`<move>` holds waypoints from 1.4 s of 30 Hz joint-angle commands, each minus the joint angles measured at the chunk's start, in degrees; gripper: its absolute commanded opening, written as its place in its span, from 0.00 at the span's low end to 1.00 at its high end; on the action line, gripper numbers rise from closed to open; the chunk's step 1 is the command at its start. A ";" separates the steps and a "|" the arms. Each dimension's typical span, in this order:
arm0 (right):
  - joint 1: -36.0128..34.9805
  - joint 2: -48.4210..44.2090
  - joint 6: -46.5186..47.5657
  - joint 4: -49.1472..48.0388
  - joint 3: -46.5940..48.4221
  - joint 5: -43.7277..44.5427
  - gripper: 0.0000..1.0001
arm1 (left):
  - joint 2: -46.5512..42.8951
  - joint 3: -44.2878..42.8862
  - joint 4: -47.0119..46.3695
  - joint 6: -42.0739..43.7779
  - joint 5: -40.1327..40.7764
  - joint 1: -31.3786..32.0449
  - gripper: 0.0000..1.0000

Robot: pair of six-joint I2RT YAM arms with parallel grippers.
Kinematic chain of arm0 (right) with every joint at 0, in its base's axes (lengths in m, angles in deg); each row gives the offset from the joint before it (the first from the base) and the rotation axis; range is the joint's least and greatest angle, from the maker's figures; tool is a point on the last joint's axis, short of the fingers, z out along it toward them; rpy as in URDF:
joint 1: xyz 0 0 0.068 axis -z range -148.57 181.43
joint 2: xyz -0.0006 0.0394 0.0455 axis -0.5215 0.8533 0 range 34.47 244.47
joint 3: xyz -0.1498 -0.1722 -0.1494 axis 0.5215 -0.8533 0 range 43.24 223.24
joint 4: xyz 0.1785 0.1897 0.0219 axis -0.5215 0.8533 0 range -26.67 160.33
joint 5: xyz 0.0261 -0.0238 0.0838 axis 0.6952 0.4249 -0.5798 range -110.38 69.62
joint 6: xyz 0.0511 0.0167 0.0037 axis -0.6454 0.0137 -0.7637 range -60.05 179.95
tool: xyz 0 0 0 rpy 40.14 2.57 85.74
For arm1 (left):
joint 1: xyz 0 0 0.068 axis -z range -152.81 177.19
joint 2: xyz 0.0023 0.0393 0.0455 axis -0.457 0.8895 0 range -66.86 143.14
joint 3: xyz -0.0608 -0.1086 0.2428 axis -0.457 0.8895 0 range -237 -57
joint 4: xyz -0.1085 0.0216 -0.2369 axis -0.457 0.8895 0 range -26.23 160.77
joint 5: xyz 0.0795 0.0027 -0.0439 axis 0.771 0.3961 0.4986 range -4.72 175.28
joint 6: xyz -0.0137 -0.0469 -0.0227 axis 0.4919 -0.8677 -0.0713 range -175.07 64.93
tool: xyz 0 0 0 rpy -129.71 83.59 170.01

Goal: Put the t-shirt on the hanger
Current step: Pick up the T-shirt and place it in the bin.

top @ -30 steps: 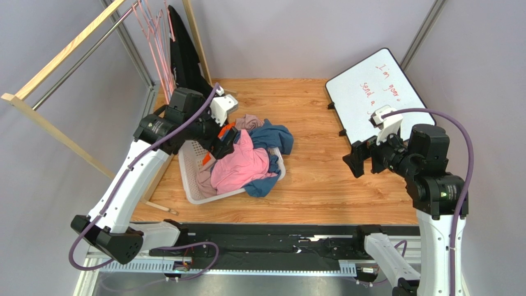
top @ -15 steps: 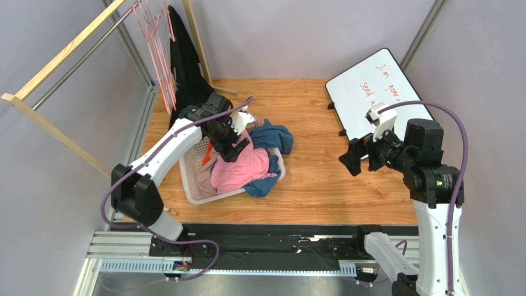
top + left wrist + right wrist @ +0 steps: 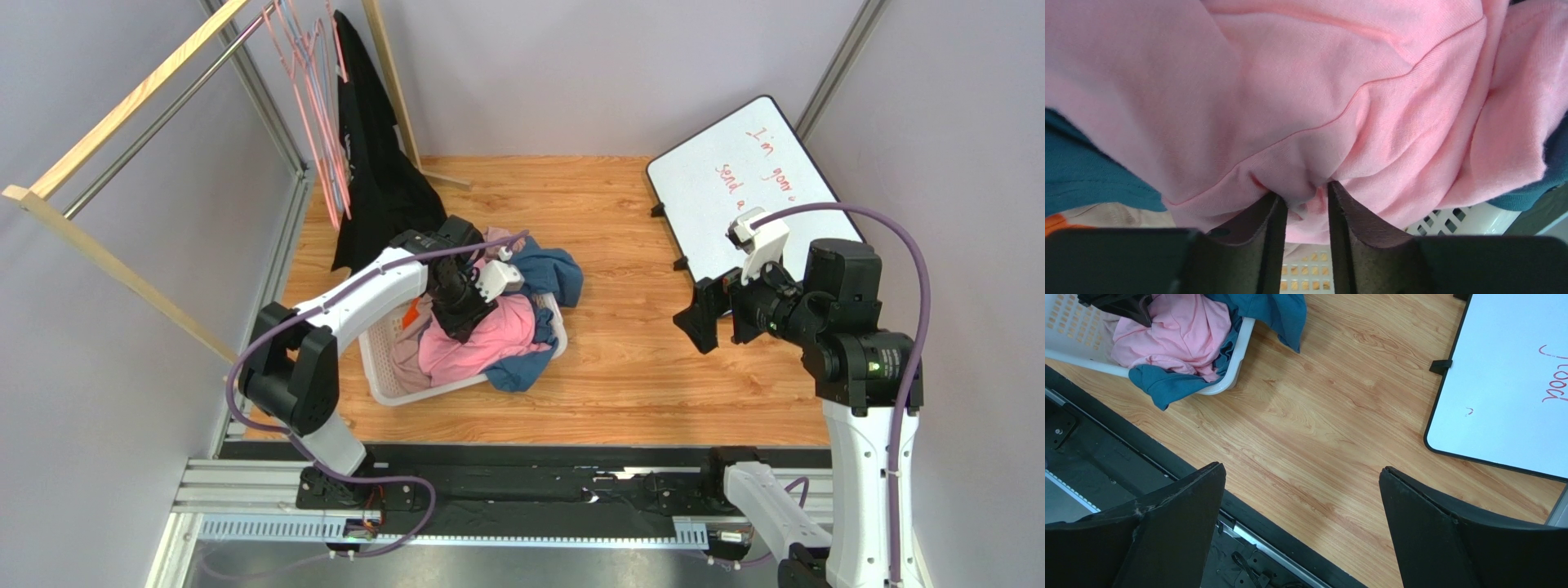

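The light-pink t-shirt (image 3: 491,343) lies crumpled on top of the pile in a white basket (image 3: 383,368). It fills the left wrist view (image 3: 1321,92) and shows at the top left of the right wrist view (image 3: 1177,331). My left gripper (image 3: 464,309) is down in the pile, its jaws (image 3: 1306,191) shut on a bunched fold of the pink fabric. Thin pink hangers, the hanger (image 3: 321,135) among them, hang from the rail at the far left. My right gripper (image 3: 702,316) hovers open over the bare wood floor (image 3: 1303,471), well right of the basket.
A blue t-shirt (image 3: 552,272) spills over the basket's far right side. A long black garment (image 3: 374,172) hangs beside the hangers. A wooden rail (image 3: 135,98) runs along the left. A whiteboard (image 3: 742,172) lies at the far right. A black rail borders the near edge.
My left arm has swung down into the basket and its jaws have closed on the pink t-shirt. The right arm has barely shifted.
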 commanded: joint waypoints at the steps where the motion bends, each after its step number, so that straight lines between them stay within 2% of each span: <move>1: 0.27 -0.85 -0.25 -0.89 0.94 -1.37 1.00 | -8.36 -3.08 1.46 0.39 1.77 0.04 0.01; 5: 0.18 -0.23 -0.51 -0.98 1.73 -2.42 1.00 | -13.74 -11.86 7.60 1.00 1.52 0.04 0.00; 8: 0.27 0.99 -1.30 -1.42 2.95 -3.99 1.00 | -15.77 -23.10 12.44 0.74 -1.37 0.04 0.00; 9: 0.18 1.52 -1.39 -1.60 3.31 -4.53 1.00 | -15.86 -29.48 14.54 0.74 -2.69 0.04 0.00; 15: 0.00 5.21 -4.46 -5.55 4.72 -11.29 1.00 | -14.46 -50.07 13.60 -4.51 -15.87 0.13 0.00; 17: -0.96 6.18 -6.48 -8.44 4.54 -13.05 1.00 | -14.28 -52.92 11.76 -6.81 -21.40 0.13 0.00; 19: -2.01 7.41 -7.98 -11.68 4.02 -14.02 1.00 | -15.41 -53.11 7.37 -9.61 -27.71 0.21 0.00; 23: -7.97 7.50 -14.47 -21.53 0.77 -15.17 1.00 | -17.00 -50.82 -2.12 -13.59 -31.78 0.39 0.00; 26: -14.20 8.20 -18.16 -29.53 -1.26 -14.38 1.00 | -18.58 -46.26 -7.30 -14.81 -34.77 0.39 0.00; 30: -20.20 10.92 -27.02 -38.40 -1.61 -14.02 1.00 | -21.83 -35.47 -15.22 -19.03 -40.22 0.30 0.00; 32: -23.18 13.20 -30.29 -43.42 -1.17 -15.77 0.92 | -22.19 -33.07 -17.86 -20.87 -40.14 0.39 0.00; 33: -24.16 13.82 -32.14 -44.83 -0.65 -15.95 0.84 | -21.84 -32.02 -17.87 -21.06 -39.97 0.39 0.00; 34: -24.86 14.26 -34.24 -46.49 -0.12 -16.04 0.62 | -21.58 -31.57 -17.70 -21.32 -39.79 0.39 0.00; 35: -25.74 14.36 -34.70 -46.60 1.36 -16.13 0.51 | -21.49 -31.05 -17.00 -21.06 -39.53 0.39 0.00; 36: -26.18 14.27 -34.70 -46.68 2.25 -16.13 0.36 | -21.31 -29.48 -16.65 -20.88 -39.00 0.22 0.00; 37: -26.80 14.01 -34.62 -45.82 2.95 -15.78 0.02 | -21.22 -28.42 -16.29 -20.53 -38.65 0.04 0.00; 40: -27.42 11.73 -35.92 -44.23 4.63 -11.92 0.00 | -20.52 -24.46 -14.54 -18.69 -35.58 -1.01 0.00; 42: -27.42 9.97 -36.98 -43.70 4.89 -8.85 0.00 | -19.12 -22.87 -13.22 -17.29 -33.30 -2.15 0.18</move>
